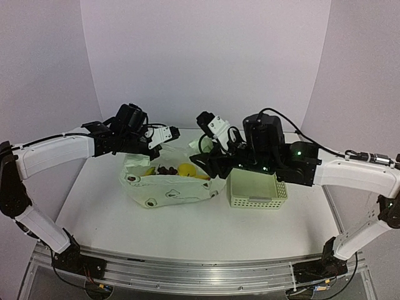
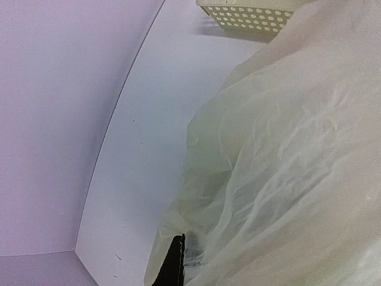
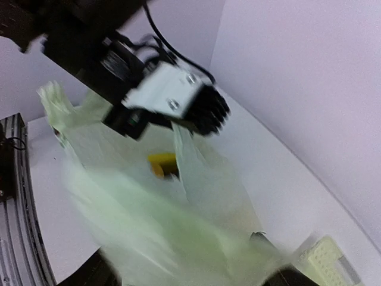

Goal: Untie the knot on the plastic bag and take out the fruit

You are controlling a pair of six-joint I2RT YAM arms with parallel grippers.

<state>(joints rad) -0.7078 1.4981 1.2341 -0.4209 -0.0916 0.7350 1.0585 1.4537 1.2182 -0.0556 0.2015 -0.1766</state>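
One thin, crinkly, translucent plastic bag [image 1: 169, 190]

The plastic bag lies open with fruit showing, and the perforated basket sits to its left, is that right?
No. The top external view shows the basket to the right of the plastic bag, not its left. The bag is indeed open with fruit showing.

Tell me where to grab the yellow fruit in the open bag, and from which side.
Probably grip the yellow fruit across its middle, from above through the mouth of the plastic bag: the mouth faces up, film walls it round, and dark grapes lie close beside it.
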